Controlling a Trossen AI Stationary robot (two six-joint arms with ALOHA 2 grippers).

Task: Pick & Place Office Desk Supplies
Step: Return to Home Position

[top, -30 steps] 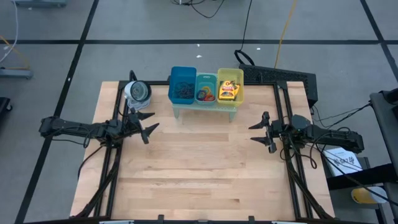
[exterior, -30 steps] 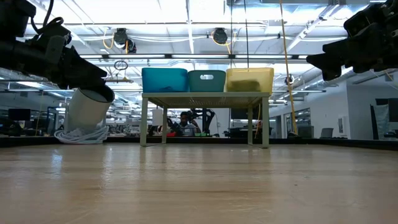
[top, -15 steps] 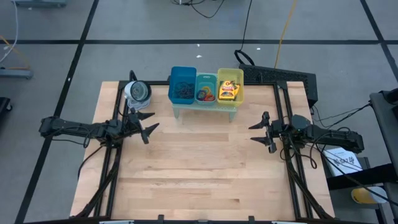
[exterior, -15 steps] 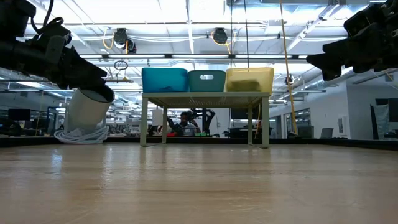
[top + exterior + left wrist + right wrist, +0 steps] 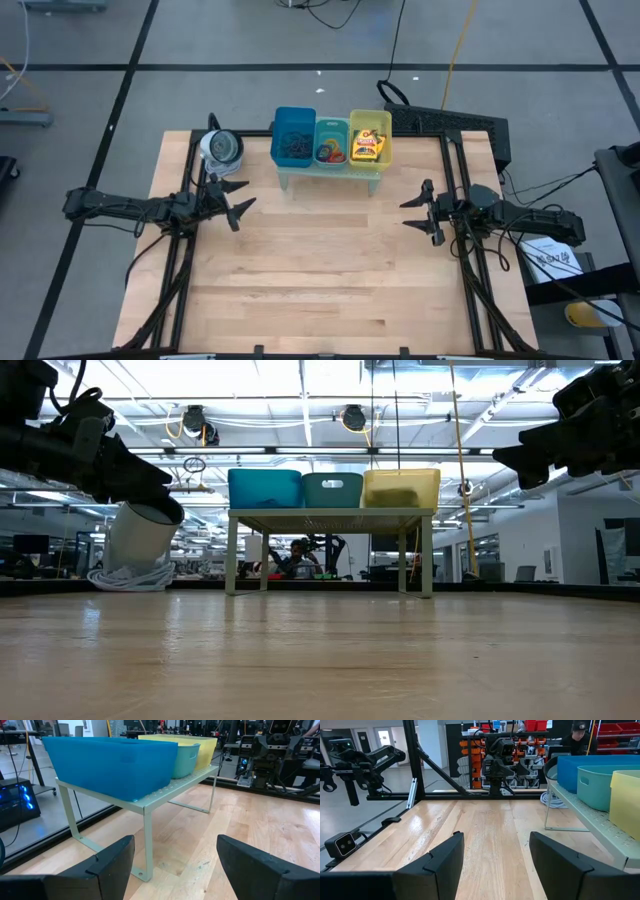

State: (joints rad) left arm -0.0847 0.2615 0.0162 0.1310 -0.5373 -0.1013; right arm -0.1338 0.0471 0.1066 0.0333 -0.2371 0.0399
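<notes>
The crayon boxes (image 5: 369, 147) are lying in the yellow bin (image 5: 370, 113), rightmost on the far shelf (image 5: 330, 173); ring bands (image 5: 331, 153) are sitting in the teal bin (image 5: 332, 122). Nearer, the left pincer (image 5: 240, 203) and right pincer (image 5: 408, 213) are hovering over the tabletop (image 5: 320, 270), arms stretched level, pointing inward, both spread and empty.

No legible text, label, brand or number in any view, printing on the crayon box (image 5: 368, 147) in the yellow bin (image 5: 371, 119) too small to read, marks on the white sheet (image 5: 553, 256) off the table likewise unreadable
</notes>
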